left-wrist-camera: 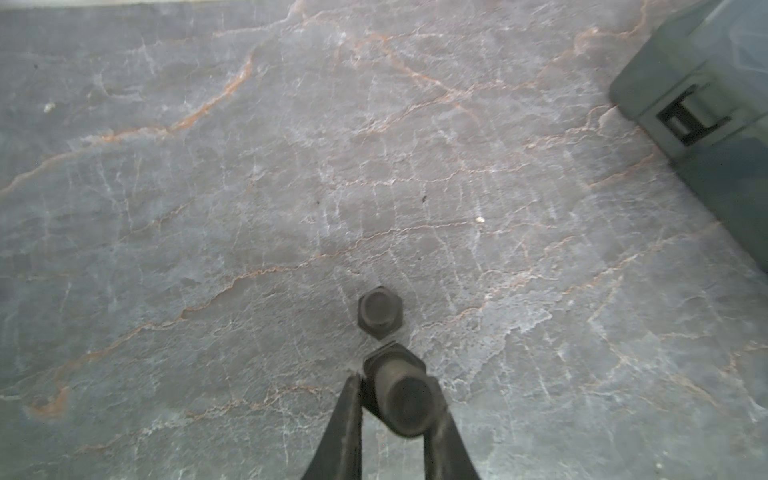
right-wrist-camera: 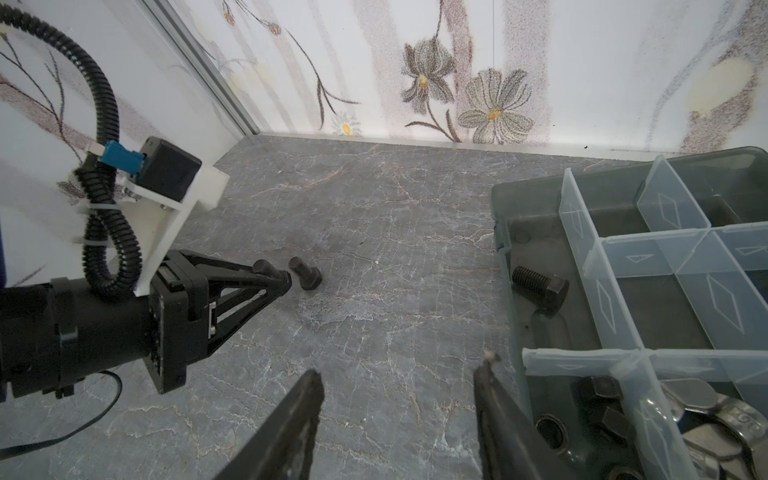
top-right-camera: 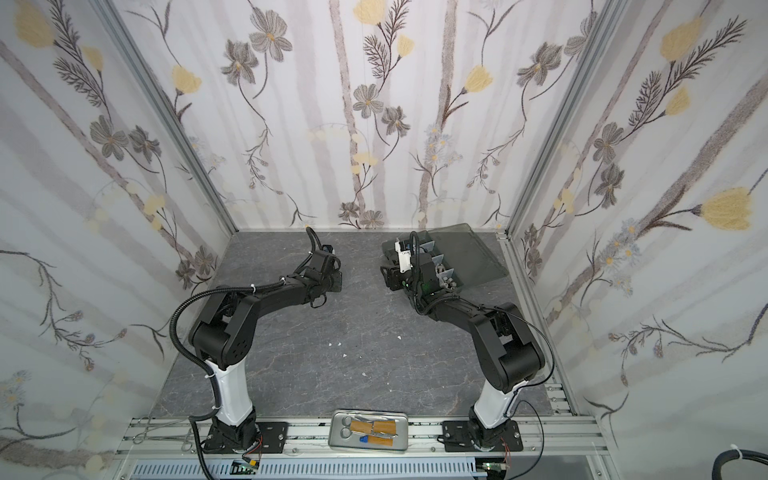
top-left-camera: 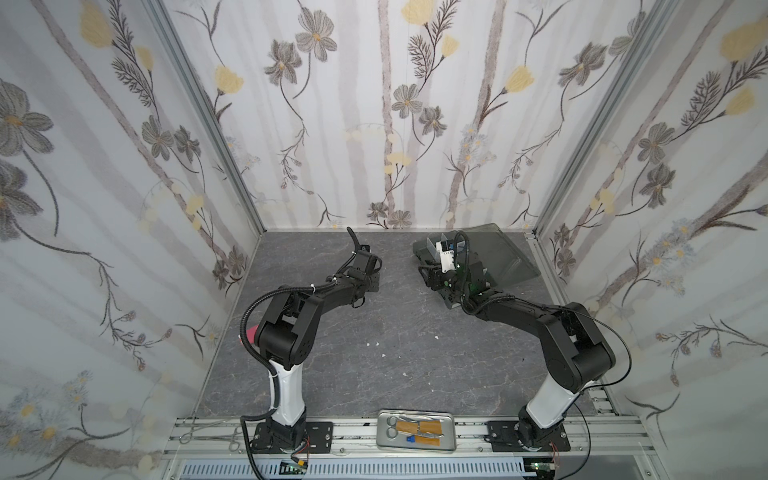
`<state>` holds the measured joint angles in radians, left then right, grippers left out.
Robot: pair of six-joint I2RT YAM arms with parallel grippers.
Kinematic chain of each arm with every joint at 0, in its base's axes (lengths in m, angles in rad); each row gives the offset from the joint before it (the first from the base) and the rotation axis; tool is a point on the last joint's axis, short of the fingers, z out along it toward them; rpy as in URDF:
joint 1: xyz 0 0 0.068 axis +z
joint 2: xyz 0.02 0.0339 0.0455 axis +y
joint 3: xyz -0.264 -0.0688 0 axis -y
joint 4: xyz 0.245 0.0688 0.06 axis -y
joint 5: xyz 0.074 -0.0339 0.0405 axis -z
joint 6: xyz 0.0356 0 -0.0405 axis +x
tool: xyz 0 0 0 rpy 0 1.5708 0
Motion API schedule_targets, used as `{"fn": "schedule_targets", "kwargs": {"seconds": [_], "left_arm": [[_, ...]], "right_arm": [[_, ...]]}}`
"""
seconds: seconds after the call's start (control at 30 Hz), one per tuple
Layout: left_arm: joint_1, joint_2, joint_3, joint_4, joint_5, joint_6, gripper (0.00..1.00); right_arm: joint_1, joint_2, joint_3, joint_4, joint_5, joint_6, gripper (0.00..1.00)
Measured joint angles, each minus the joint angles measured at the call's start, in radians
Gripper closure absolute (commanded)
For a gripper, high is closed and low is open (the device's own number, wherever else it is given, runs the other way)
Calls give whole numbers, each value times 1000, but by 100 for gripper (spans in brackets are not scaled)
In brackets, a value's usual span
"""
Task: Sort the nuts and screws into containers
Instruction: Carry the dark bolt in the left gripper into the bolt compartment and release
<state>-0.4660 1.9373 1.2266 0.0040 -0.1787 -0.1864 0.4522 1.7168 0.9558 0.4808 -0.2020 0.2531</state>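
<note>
Between left fingers [left-wrist-camera: 347,419], dark hex-head bolt [left-wrist-camera: 401,395].

The table [top-left-camera: 395,324] is a grey slab veined with white and rust. At its far right stands a smoky box [top-left-camera: 420,249], its lid [top-left-camera: 503,253] opened out to the right. Left of the box and well apart from it, one dark bolt [right-wrist-camera: 305,274] rests on the bare top. A few white specks [top-left-camera: 376,344] dot the middle. A metal tray [top-left-camera: 417,412] sits on the rails [top-left-camera: 357,434] at the near edge.
</note>
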Motion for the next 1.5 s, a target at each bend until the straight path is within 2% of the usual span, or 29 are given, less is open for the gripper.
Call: {"fn": "schedule_targets", "kwargs": {"seconds": [0.23, 0.37, 0.7, 0.97, 1.07, 1.2, 1.23, 1.4, 1.5], "left_arm": [[-58, -14, 106, -55, 14, 4, 83], [-93, 38, 223, -56, 58, 4, 83], [-183, 371, 684, -96, 176, 4, 83], [-187, 626, 1026, -172, 224, 0, 82], [-187, 648, 1054, -210, 216, 0, 78], [-188, 636, 1034, -217, 203, 2, 55], [-188, 629, 1025, -217, 200, 2, 53], [-188, 589, 993, -217, 178, 3, 53], [-187, 516, 919, -205, 168, 7, 53]], "right_arm": [[-2, -83, -85, 55, 80, 0, 41], [-13, -132, -148, 98, 159, 10, 40], [-34, -236, -281, 206, 304, 35, 40], [-53, -285, -333, 249, 367, 42, 39], [-58, -302, -346, 256, 375, 42, 39], [-64, -310, -356, 256, 391, 42, 39], [-64, -310, -357, 256, 391, 42, 39], [-65, -310, -357, 256, 391, 42, 39], [-66, -311, -357, 257, 391, 42, 39]]}}
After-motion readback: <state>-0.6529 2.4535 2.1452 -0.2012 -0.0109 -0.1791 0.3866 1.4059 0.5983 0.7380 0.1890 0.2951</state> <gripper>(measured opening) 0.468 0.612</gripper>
